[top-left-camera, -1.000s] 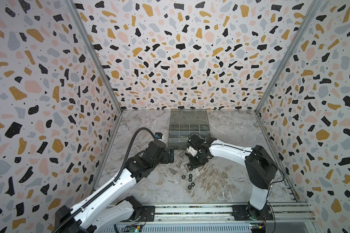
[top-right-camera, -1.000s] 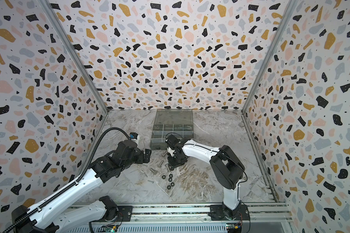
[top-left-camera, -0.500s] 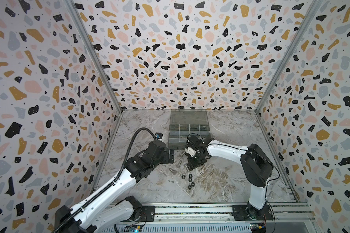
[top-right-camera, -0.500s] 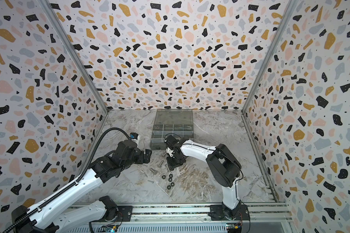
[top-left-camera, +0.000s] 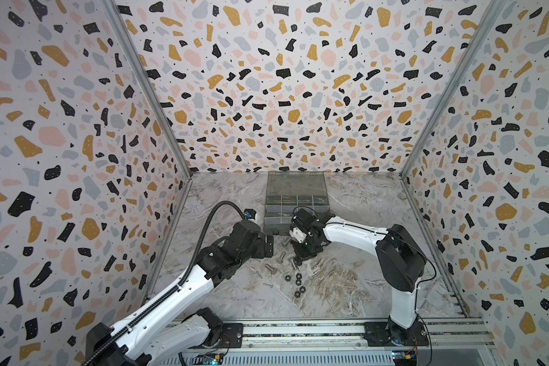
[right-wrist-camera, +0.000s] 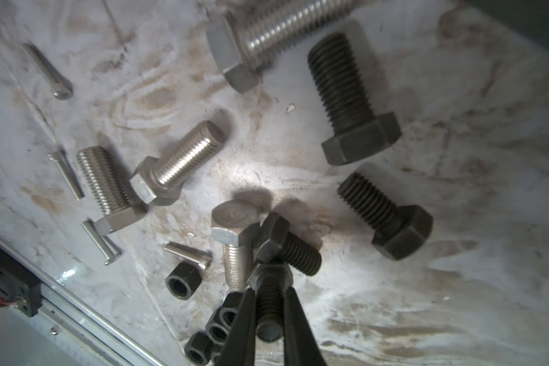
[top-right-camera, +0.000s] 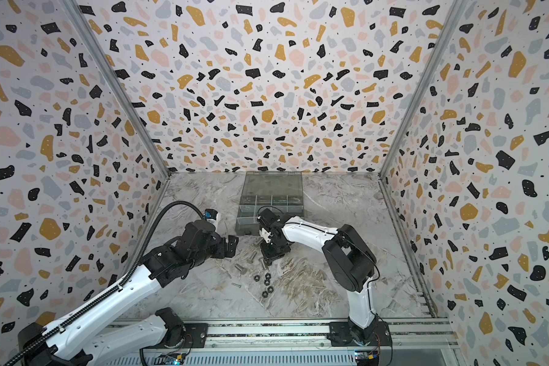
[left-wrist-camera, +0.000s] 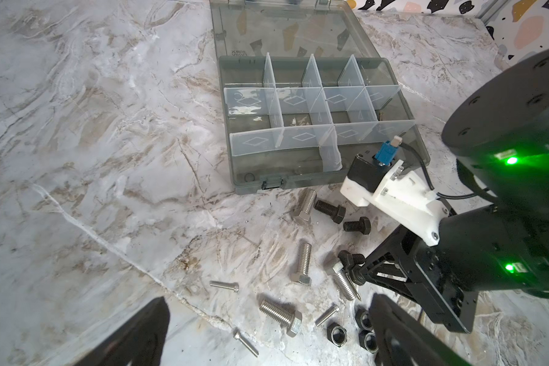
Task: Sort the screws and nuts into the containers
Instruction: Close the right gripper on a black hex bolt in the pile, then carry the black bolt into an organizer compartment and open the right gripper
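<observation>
Silver and black hex-head screws (left-wrist-camera: 303,263) lie scattered on the marble floor in front of the open organiser box with its containers (left-wrist-camera: 235,158). Several black nuts (left-wrist-camera: 336,334) sit close together just nearer to me. My right gripper (right-wrist-camera: 268,291) points down into the pile, shut on the shaft of a black screw (right-wrist-camera: 268,304). That screw touches another black screw (right-wrist-camera: 286,247) and a silver one (right-wrist-camera: 235,253). My left gripper (left-wrist-camera: 268,301) hovers open over the silver screws, holding nothing. In both top views the right gripper (top-left-camera: 298,261) (top-right-camera: 267,260) is over the pile.
The box (top-left-camera: 295,202) stands at the back middle with its lid folded back. Thin small screws (left-wrist-camera: 224,286) lie left of the pile. Two more black screws (right-wrist-camera: 349,95) lie by the box front. Patterned walls enclose the floor; a rail (top-left-camera: 298,329) runs along the front.
The right gripper's jaws have closed onto the black screw, and that arm has shifted slightly. The left arm has not moved.
</observation>
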Robot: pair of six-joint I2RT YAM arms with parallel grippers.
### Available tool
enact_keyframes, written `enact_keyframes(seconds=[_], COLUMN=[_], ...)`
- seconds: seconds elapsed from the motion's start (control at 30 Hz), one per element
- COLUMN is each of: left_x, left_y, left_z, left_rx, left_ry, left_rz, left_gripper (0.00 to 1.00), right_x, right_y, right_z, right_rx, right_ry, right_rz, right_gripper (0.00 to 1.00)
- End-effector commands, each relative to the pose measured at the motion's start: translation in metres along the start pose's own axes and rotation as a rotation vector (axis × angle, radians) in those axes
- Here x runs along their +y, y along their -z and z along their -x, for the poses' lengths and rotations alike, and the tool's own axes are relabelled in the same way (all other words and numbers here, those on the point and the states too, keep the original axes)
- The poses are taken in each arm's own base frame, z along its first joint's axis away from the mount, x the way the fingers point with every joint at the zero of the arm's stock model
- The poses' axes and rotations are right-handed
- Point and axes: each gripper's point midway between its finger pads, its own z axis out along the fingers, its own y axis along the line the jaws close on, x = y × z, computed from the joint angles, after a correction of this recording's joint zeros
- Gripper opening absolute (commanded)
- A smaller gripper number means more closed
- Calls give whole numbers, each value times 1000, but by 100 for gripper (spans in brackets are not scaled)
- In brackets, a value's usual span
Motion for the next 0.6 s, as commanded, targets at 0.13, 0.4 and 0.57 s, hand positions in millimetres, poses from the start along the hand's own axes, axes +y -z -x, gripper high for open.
enact_keyframes(seconds=[0.13, 0.4, 0.57], left_x=[-8, -24, -36], left_y=[0, -11, -21], left_z=[14, 36, 48], left_rx=[-24, -41, -41], left_ry=[-49, -95, -112], left_rz=[-12, -29, -50], left_gripper=[100, 100, 100], right_x=[-3, -52, -78], right_y=[79, 107, 110], right_z=[50, 108, 141], right_rx=[-166, -261, -290], right_ry=[-13, -83, -120], right_rz=[4, -42, -45], right_gripper=[6, 6, 6])
